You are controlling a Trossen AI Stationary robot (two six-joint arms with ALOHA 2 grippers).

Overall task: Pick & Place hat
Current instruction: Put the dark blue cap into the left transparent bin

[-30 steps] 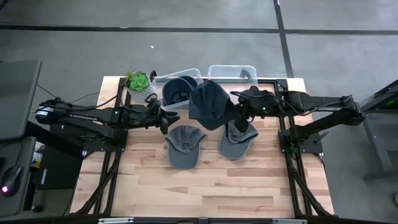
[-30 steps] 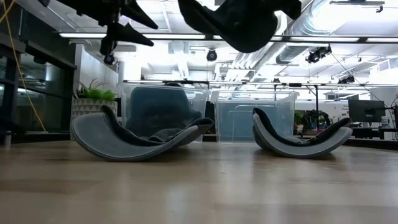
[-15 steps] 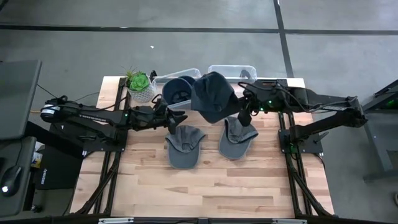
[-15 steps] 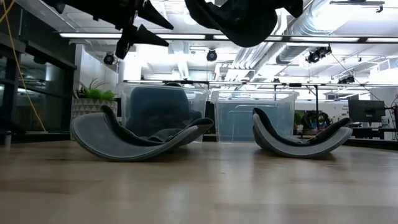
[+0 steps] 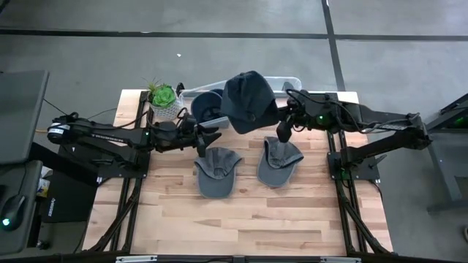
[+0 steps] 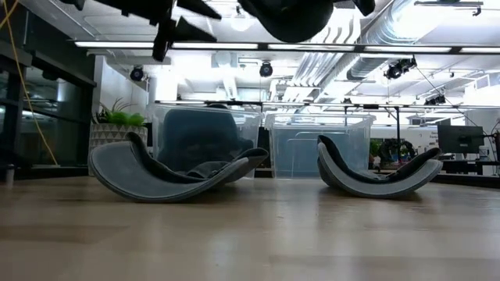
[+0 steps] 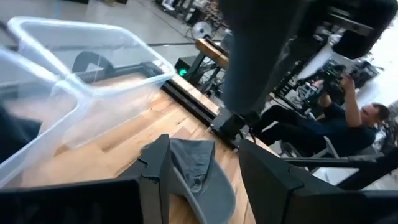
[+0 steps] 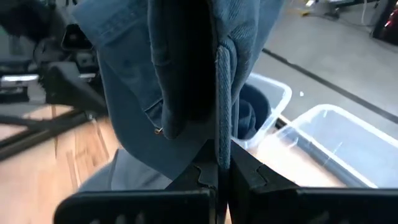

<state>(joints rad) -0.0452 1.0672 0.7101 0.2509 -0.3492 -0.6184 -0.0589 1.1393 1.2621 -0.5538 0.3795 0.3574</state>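
Transport step: right claw pinching dark hat, held aloft just beside the right bin. Left claw spread, near left bin. Next: bring hat to left claw, which grips it as right claw releases.

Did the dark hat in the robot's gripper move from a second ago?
Yes. The dark blue cloth cap, held by the right gripper, has moved toward the far edge, now covering more of the right clear plastic bin.

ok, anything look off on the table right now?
Nothing damaged or spilled. Two caps lie on the table, rocked on their curved brims in the low view. The right gripper holds a third cap in the air by the bins; the left gripper is open.
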